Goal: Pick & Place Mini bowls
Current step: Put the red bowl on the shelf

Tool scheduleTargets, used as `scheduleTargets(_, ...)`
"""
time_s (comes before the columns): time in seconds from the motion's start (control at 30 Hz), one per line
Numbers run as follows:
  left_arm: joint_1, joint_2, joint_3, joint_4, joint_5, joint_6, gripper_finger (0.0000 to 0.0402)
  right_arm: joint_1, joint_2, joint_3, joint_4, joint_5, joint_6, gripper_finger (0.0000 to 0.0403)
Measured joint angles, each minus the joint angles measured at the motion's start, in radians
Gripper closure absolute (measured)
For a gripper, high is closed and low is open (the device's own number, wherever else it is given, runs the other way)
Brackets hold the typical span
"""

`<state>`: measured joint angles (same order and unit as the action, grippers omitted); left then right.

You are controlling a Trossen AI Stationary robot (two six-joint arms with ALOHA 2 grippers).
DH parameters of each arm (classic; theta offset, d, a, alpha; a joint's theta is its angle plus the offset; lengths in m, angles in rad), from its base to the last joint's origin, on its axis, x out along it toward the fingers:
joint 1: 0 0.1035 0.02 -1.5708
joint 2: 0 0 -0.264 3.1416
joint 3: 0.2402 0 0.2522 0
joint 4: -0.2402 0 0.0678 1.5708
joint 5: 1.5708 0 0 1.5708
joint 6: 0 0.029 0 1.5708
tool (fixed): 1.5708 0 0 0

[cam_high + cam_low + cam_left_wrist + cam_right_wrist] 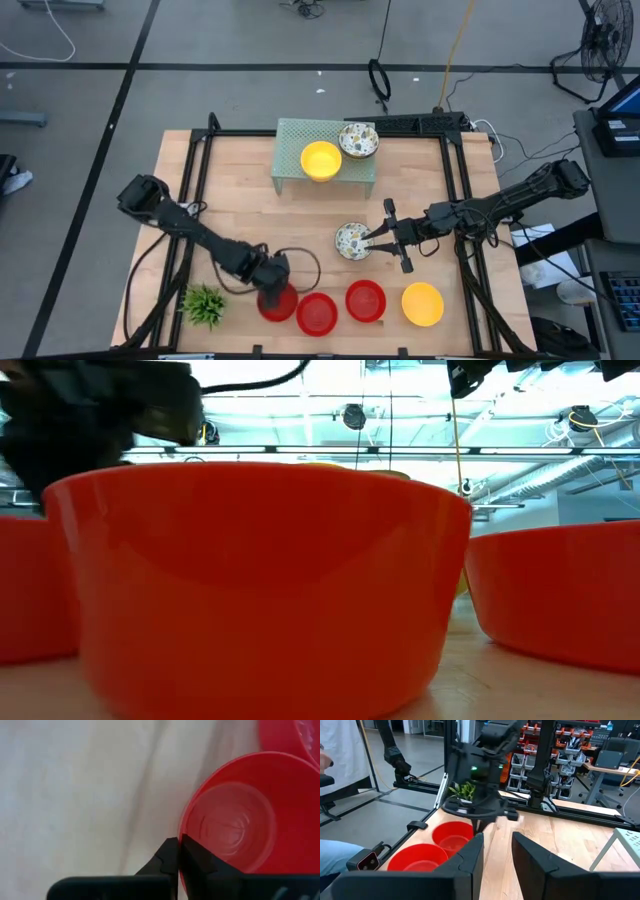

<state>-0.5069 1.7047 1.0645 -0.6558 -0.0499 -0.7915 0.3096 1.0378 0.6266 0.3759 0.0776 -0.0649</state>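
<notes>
Three red mini bowls stand in a row near the table's front edge: left, middle, right, with a yellow bowl to their right. My left gripper is shut on the left red bowl. A floral bowl sits mid-table. My right gripper is open just right of it, and no bowl shows between its fingers in the right wrist view. A yellow bowl and a floral bowl rest on the green mesh stand. My left gripper pinches the red bowl's rim on the bowl's far-left side, one finger inside the bowl and one outside. The fingers come from above, pointing down. The bowl sits upright in line with the other red bowls, its base seemingly on the table.
A small green plant stands left of the red bowls near the front edge. The black frame rails run along both sides of the table. Bare wood lies between the stand and the bowl row.
</notes>
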Motion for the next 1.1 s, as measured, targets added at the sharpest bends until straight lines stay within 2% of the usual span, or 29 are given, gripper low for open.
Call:
scheduleTargets(0.13,0.082,-0.034,-0.001,-0.009,-0.001,0.102,0.0396,0.0,0.0,0.0,0.0,0.0,0.0,0.0314)
scheduleTargets(0.33,0.197,-0.15,-0.001,-0.048,-0.014,0.21,0.0396,0.0,0.0,0.0,0.0,0.0,0.0,0.0314)
scheduleTargets(0.57,0.287,-0.353,0.0,-0.193,-0.168,0.248,0.0395,0.0,0.0,0.0,0.0,0.0,0.0,0.0314)
scheduleTargets(0.7,0.36,-0.461,0.0,-0.216,-0.23,0.237,0.0395,0.0,0.0,0.0,0.0,0.0,0.0,0.0314)
scheduleTargets(0.87,0.498,-0.549,0.0,-0.209,-0.266,0.237,0.0391,0.0,0.0,0.0,0.0,0.0,0.0,0.0314)
scheduleTargets(1.1,0.754,-0.591,0.005,-0.205,-0.277,0.312,0.0389,0.0,0.0,0.0,0.0,0.0,0.0,0.0314)
